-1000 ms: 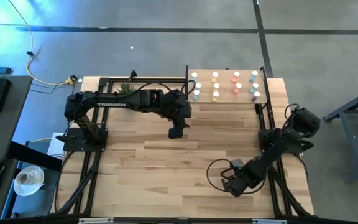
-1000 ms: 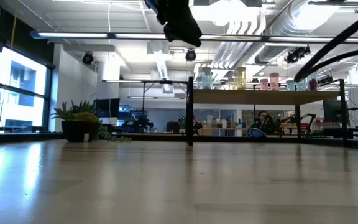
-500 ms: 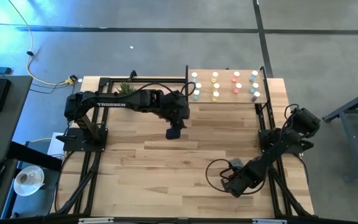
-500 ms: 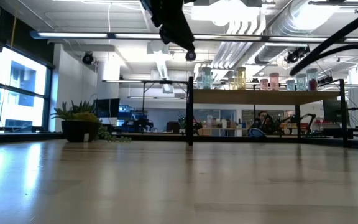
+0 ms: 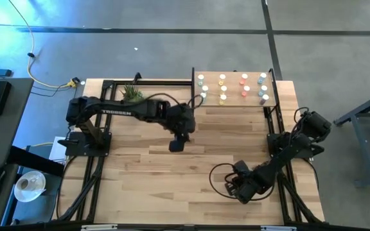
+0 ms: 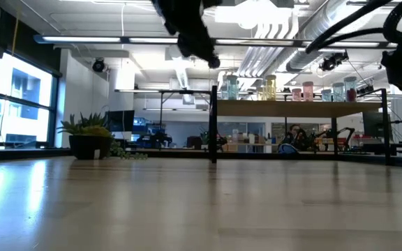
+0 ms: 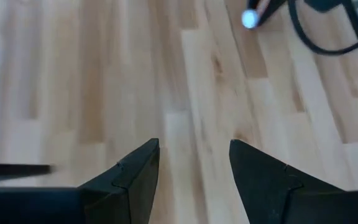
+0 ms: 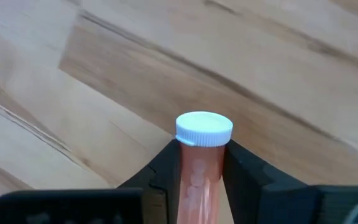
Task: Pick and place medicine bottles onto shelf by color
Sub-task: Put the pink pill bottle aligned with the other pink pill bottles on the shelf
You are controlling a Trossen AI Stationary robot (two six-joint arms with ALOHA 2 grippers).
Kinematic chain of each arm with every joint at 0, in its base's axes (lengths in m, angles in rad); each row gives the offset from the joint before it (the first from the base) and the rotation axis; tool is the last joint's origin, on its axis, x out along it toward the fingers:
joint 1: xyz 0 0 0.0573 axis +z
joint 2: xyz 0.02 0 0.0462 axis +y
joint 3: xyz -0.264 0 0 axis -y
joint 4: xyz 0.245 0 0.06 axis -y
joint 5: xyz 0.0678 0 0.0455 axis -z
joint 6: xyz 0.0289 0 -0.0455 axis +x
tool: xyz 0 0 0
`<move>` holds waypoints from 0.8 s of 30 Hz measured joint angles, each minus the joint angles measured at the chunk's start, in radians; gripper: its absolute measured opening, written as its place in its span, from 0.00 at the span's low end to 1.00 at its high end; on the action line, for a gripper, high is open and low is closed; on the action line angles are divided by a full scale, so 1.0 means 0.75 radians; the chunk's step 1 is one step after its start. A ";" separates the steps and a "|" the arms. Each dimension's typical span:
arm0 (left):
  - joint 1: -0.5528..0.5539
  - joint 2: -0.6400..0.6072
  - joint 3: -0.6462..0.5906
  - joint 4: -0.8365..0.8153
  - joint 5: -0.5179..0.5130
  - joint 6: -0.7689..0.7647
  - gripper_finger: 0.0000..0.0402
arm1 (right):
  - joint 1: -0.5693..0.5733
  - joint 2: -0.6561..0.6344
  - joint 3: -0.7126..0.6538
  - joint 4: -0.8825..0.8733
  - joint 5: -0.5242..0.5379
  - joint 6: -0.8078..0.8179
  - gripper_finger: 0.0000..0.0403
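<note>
Right gripper low over the near right part of the tabletop, jaws now clamped on an orange-red bottle with a white cap; a second ago they stood wide, so the grasp has only just been made. Bottle sits between the two dark fingers, cap sticking out ahead of them, body pinched on both sides. In the high view the right gripper has shifted a little toward the table's middle; the bottle itself too small to pick out there. Left gripper hangs over the middle of the table, jaws parted with nothing between them, only bare planks below; since a second ago the left arm has drawn back from the shelf toward the table's centre. Shelf at the far right edge already carries bottles in four columns, white caps showing: pale, yellow, orange-red, teal. Judgement: pick step done for this bottle; what remains is the lift and carry across to the orange-red column. Risk as I read it: a grip on the body below the cap could let it tilt on the way
</note>
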 joint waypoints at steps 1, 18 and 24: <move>-0.006 -0.005 -0.038 0.029 0.010 -0.020 0.46 | 0.000 -0.002 0.000 0.000 0.016 -0.014 0.21; -0.041 -0.271 -0.640 0.601 -0.001 -0.203 0.46 | -0.010 -0.348 -0.002 -0.139 0.628 -0.344 0.21; -0.047 -0.344 -0.769 0.753 -0.002 -0.252 0.46 | -0.032 -0.481 -0.002 -0.295 0.843 -0.452 0.21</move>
